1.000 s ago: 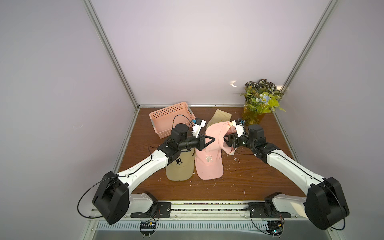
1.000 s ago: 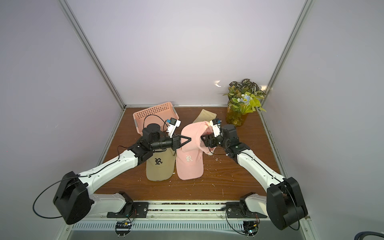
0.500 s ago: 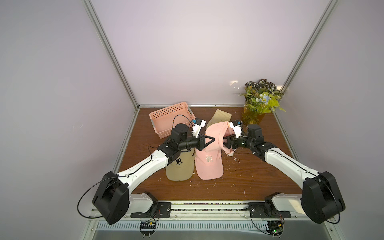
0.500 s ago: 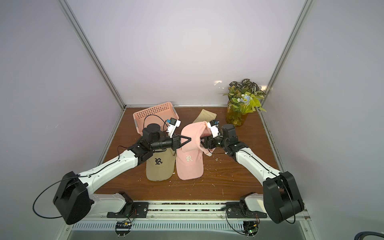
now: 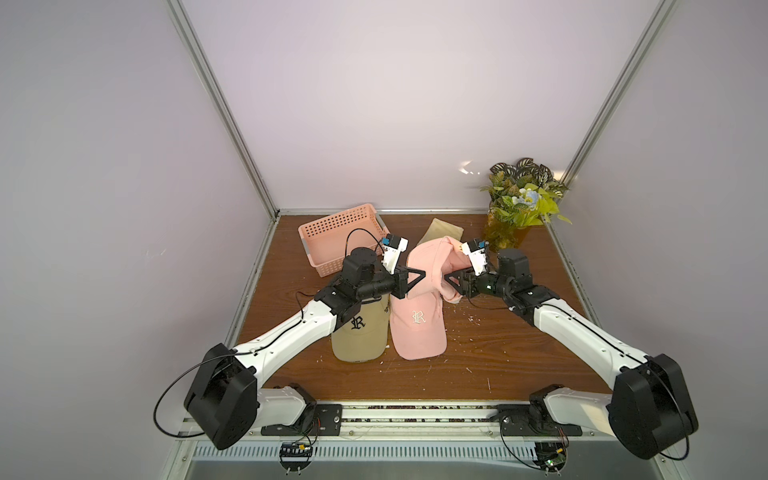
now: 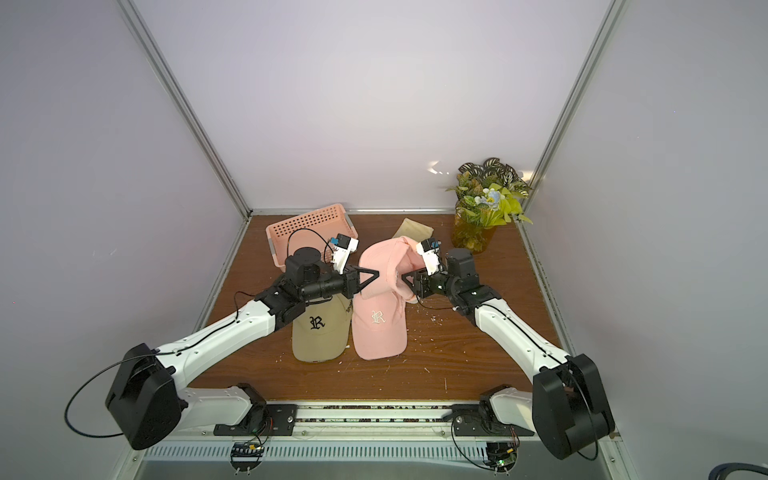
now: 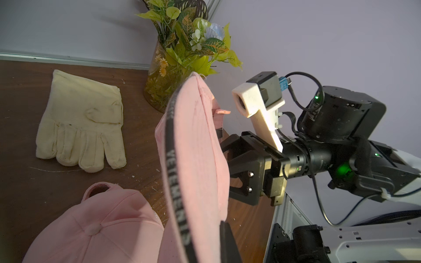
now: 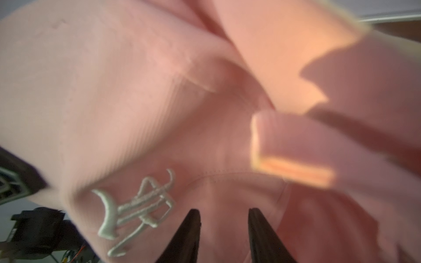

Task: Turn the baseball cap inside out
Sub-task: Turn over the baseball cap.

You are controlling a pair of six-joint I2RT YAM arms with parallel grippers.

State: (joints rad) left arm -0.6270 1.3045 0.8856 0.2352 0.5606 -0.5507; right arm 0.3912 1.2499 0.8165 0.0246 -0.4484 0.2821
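— The pink baseball cap (image 8: 159,91) fills the right wrist view as a blur, and the frame edge cuts off the right claw (image 8: 223,211).
— Is it touching the cloth?
— I can't tell.
— And beside that cap?
— The left arm (image 5: 291,336) covers the crown of the tan cap (image 5: 357,343), and its side print is too small to read. Behind the pink cap, the glove (image 5: 440,227) is half hidden.

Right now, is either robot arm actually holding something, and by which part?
The left gripper is shut on the raised pink fabric baseball cap, pinching its black-banded rim. The right gripper, jaws apart at the cap's other side, clamps nothing visibly.
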